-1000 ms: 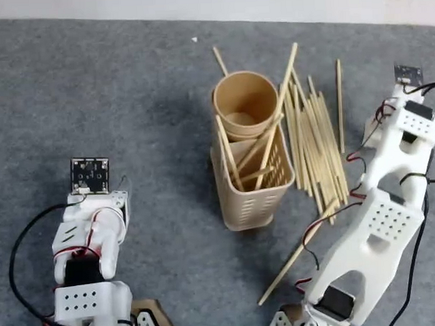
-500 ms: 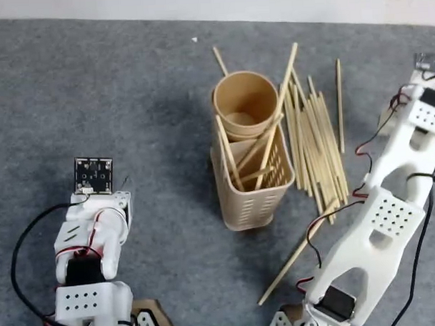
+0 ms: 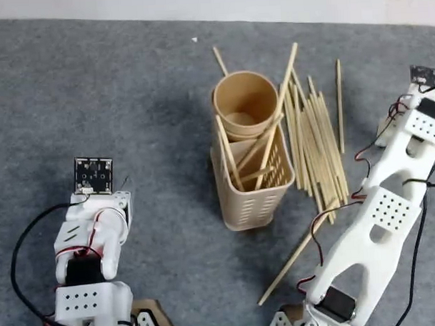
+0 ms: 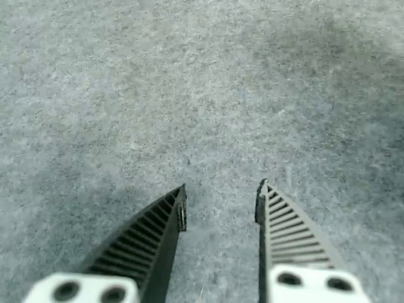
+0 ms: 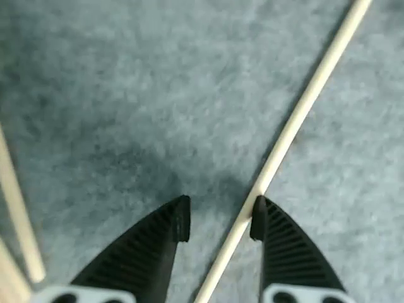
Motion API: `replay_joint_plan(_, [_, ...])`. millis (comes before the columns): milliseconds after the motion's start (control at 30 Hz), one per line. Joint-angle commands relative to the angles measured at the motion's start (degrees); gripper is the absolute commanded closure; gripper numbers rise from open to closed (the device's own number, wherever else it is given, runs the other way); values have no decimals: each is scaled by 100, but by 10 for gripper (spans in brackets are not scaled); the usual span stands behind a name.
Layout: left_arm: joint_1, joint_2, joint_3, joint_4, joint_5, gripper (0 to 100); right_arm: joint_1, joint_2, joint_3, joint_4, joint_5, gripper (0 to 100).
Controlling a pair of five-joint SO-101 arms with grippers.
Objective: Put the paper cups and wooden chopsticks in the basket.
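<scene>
- Across the grey surface, the left half lies open from far edge to near edge. The things crowd the middle and the right half.
- Along the right edge the right arm stretches from the near edge toward the far right corner. The left arm sits at the near left corner.
- About the middle of the surface the basket stands upright, with open room on its left side.
- A paper cup sits mouth up in the basket's far end, and leaning chopsticks stand in the basket beside it.
- A bundle of loose chopsticks lies just beside the basket, between it and the right arm. A lone chopstick lies a little apart toward the right edge, and a slanting chopstick runs toward the near edge.
- The right end effector hangs low over the surface, fingers apart. A single chopstick runs between them, close against one finger.
- The left end effector has its fingers apart over bare surface, well apart from the basket.
</scene>
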Motion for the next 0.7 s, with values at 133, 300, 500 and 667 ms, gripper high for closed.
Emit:
replay_joint_plan(133, [75,-57,-31,-105,-44,797,48,13,-119,-154,-26,830])
replay_joint_plan(300, [75,-57,-31,-105,-44,797,57,-207,-110,-136,-26,937])
replay_joint_plan(500, [75,-57,-31,-105,-44,797,-4,4,-110,-136,141,995])
replay_joint_plan(667, [75,-57,-31,-105,-44,797,-4,-163,-409,286,492,994])
